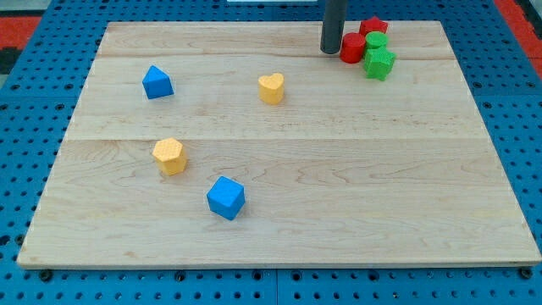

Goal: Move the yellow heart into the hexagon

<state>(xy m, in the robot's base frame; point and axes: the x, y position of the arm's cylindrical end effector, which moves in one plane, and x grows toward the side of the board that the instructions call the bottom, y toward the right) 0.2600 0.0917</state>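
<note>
My tip (331,51) is planted near the view's top edge of the tabletop (339,203), right of centre, the dark rod rising straight out of the top of the view. There is no hand on this arm, only that rod, so wide or narrow has no meaning here. Just to the view's right of my tip sits a tight cluster. The red cylinder (352,48) looks to be touching the rod or only a hair off it, and I cannot tell which. Behind it, toward the view's top, is the red star (373,25). The green cylinder (377,41) is wedged beside both reds, and the green star (379,63) presses up against it from the view's bottom right.

Now the task's pieces. The yellow heart (271,88) sits alone in the upper middle of the tabletop, well apart from my tip, down and to the view's left of it. The yellow hexagon (170,156) lies further down and left again, near the middle of the left half, with open wood between it and the heart. They are not touching.

Two blues complete the picture. The blue house-shaped block (157,82) is at the upper left, level with the heart. The blue cube (225,197) is below and right of the hexagon, close by but clear of it.
</note>
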